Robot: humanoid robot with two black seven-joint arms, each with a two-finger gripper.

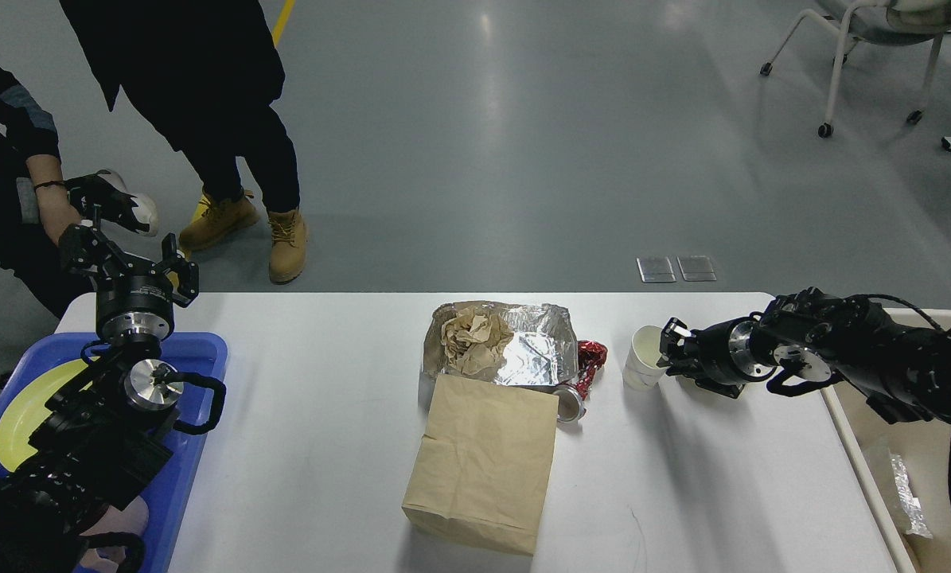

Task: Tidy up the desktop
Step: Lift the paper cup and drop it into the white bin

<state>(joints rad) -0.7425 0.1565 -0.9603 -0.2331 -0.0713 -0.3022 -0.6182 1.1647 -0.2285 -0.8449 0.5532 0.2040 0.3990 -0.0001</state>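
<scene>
Head view: right gripper (668, 348) lies low over the desktop (324, 414), fingertips at the rim of the white paper cup (644, 368); one finger looks to sit at the cup's near wall, but whether the fingers are closed on it I cannot tell, too dark and end-on. Cup stands upright, just beyond the fingertips toward the table's middle; past it, further from the gripper, a red crumpled wrapper (591, 356), a small silver can (570, 403), a foil tray (523, 350) with crumpled brown paper (469, 338) in it, and a flat brown paper bag (483, 461) touching the tray's near edge. Step in hand, judging: picking the cup for disposal. Next move calls for a firm pinch on the rim, a lift, then a swing back to the beige bin (921, 430) behind the gripper's wrist, off the table edge. Left gripper (129, 255) hangs well apart, raised above the blue tray (196, 350) holding a yellow plate (25, 406), fingers spread, holding nothing. No brand, label or writing readable anywhere
</scene>
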